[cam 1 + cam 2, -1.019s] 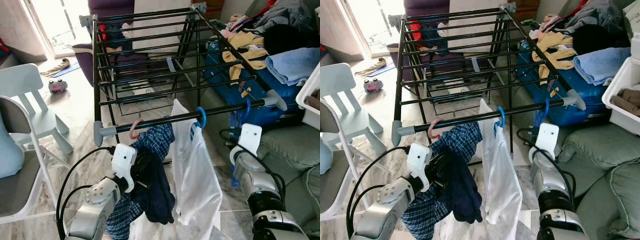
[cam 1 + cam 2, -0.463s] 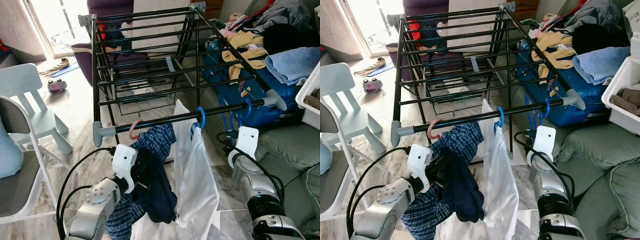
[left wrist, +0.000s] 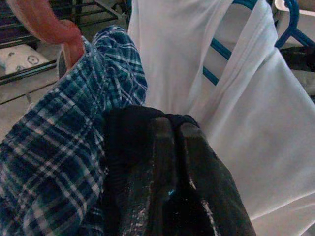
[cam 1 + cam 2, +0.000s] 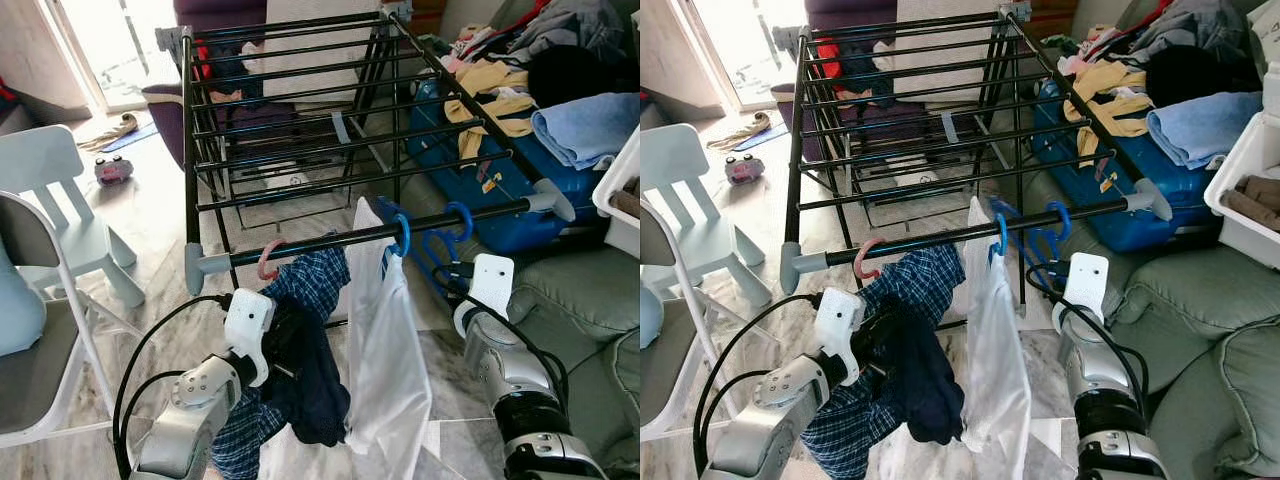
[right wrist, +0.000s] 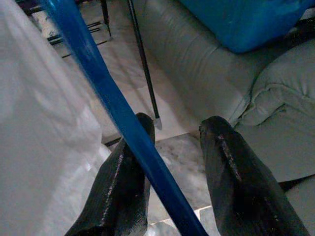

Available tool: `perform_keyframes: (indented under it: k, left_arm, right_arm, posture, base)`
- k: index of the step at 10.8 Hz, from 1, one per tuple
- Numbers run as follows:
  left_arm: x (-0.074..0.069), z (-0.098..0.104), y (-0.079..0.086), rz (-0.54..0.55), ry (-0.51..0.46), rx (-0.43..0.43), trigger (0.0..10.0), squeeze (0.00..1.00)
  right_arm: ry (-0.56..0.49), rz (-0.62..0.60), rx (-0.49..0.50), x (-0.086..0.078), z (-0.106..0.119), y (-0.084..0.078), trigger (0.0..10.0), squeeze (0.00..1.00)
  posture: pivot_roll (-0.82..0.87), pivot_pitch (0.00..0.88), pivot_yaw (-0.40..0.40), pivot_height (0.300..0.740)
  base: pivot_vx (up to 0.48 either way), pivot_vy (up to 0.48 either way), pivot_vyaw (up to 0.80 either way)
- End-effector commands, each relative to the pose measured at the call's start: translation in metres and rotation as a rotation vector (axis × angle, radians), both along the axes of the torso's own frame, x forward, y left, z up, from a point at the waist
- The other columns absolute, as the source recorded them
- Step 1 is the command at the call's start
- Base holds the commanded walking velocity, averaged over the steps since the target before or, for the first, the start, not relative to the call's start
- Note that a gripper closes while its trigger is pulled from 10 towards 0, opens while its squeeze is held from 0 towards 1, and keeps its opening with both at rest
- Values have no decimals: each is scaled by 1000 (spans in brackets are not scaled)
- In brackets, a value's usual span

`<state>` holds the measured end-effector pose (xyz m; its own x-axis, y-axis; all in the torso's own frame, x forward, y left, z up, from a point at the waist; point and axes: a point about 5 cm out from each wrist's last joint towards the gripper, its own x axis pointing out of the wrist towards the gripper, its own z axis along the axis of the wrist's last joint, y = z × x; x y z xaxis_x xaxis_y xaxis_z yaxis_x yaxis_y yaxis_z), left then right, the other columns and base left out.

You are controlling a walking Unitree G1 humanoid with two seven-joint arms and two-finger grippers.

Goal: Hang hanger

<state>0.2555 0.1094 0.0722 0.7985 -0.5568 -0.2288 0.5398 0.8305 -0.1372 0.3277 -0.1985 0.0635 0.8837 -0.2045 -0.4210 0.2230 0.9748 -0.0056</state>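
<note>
While the blue hanger (image 4: pixel 440 235) swings on the rail (image 4: pixel 440 219) at about two o'clock from the white shirt (image 4: pixel 385 340), the right gripper (image 5: pixel 172 167) is spread wide, its bar crossing one finger, ungripped. Left gripper (image 3: pixel 170 147) is pinched closed in dark cloth (image 4: pixel 305 370). Hanging looks nearly done; next, probably withdraw the right arm without snagging.
</note>
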Motion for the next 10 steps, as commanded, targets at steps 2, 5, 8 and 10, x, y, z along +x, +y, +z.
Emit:
perform_keyframes:
  k: [2,5,8,10]
  left_arm:
    - [4,4,0,-14,-20,20,10000,0]
    - [4,4,0,-13,-17,22,10000,0]
    - [4,4,0,-14,-16,25,10000,0]
    - [3,4,0,-13,-16,26,10000,0]
  right_arm:
    - [5,17,-12,-1,0,3,0,0]
    - [7,30,-12,-3,-2,4,353,0]
    - [-16,73,-76,-4,1,4,10000,1000]
    - [-19,115,-134,-5,3,2,10000,655]
  posture:
    - [-113,0,31,740]
    - [-114,0,33,740]
    - [-114,0,33,740]
    - [-113,0,33,740]
  base:
    - [0,0,0]
    - [0,0,0]
    - [0,0,0]
    - [0,0,0]
